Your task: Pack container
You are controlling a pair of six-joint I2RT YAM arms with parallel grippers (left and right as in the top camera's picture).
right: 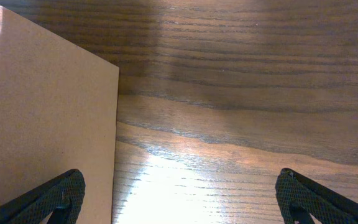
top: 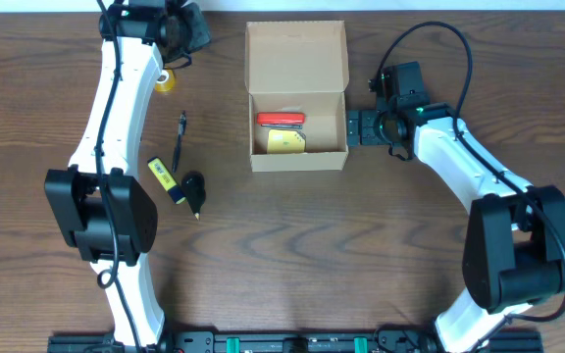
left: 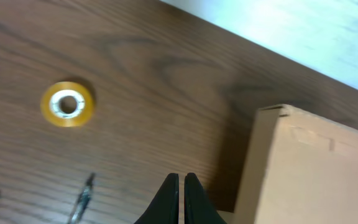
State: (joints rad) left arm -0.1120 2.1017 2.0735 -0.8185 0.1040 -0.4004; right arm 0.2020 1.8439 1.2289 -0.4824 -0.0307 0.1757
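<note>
Dark wood grain runs across the bench (top: 292, 245), and the container (top: 297, 98) sits on it near the far edge, about midway between the two arms. It is a plain tan cardboard box, standing open, with its flap lid (top: 296, 57) folded back flat toward the far side. A red item (top: 280, 120) lies inside, and a yellow item (top: 284, 141) lies just in front of it against the near wall.

Left of the container, well apart from it, several small things lie on the bare wood. A yellow roll of tape (top: 168, 81) is farthest back. A thin dark pen (top: 179, 137) comes next. Nearest the front are a yellow-and-black stick (top: 163, 178) and a small black object (top: 194, 191) just beside it.

The left pincer (left: 181, 185) hangs above the wood between the roll of tape and the container's left wall. Its two black fingers are pressed together with nothing between them.

The right pincer (top: 353, 127) sits low, just beside the container's right wall, with its fingers spread as wide as they go and nothing held. In the right wrist view one finger (right: 55, 196) overlaps the cardboard wall. Whether it touches the wall cannot be told.
</note>
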